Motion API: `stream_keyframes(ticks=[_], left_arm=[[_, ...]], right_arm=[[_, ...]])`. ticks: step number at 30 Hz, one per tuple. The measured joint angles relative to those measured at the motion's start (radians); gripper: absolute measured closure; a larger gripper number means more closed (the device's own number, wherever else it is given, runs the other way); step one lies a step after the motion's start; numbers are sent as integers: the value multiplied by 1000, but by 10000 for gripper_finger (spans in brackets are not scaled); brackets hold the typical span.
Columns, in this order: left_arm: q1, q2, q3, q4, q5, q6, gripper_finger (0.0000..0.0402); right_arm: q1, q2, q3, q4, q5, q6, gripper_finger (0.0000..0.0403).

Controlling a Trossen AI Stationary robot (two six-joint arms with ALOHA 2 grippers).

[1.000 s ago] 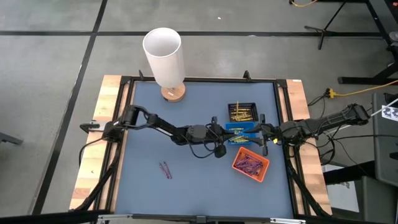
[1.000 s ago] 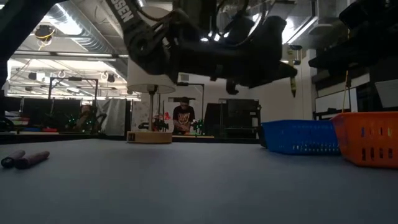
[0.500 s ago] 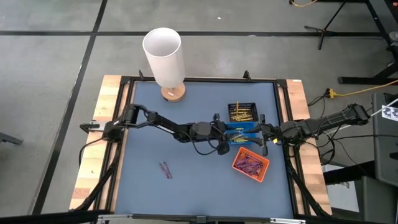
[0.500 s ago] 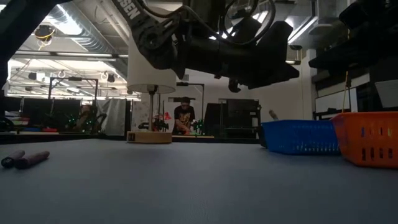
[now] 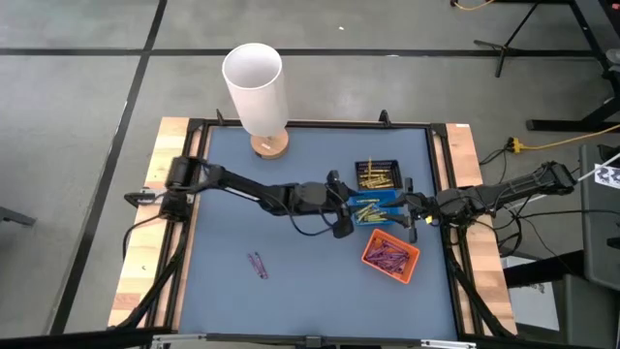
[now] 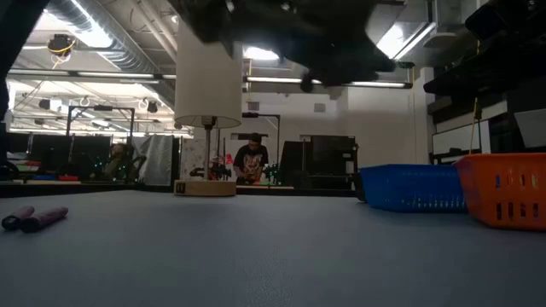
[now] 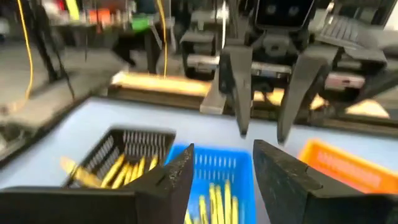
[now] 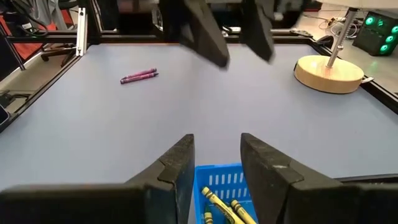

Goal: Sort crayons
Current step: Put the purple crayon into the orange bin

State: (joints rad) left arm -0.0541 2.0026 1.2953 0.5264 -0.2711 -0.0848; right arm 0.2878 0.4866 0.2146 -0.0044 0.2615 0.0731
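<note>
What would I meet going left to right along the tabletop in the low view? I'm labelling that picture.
Purple crayons → lamp's wooden base → blue tray → orange tray.

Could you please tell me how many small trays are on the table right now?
3: the black tray farthest back, the blue tray in the middle, the orange tray nearest the front.
</note>
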Motion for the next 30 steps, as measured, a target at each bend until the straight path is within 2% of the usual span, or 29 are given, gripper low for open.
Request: stream_keyframes(ticks=[8,14,18,25,30], left_arm=[[-63,-228,0,-565,20,-299,271],[-161,-304,0,-1008,203,-430,286],[-248,-304,-2,-1233,238,-430,297],[-368,-304,-2,-1475,230,-429,307],[-421,-304,-56,-1491,221,-385,310]], right_arm=[[0,0,0,-8,0,0,274],[0,0,0,-15,0,0,274],[0,0,0,-27,0,0,274],[0,0,0,-29,0,0,274],[0,0,0,-30,0,0,274]])
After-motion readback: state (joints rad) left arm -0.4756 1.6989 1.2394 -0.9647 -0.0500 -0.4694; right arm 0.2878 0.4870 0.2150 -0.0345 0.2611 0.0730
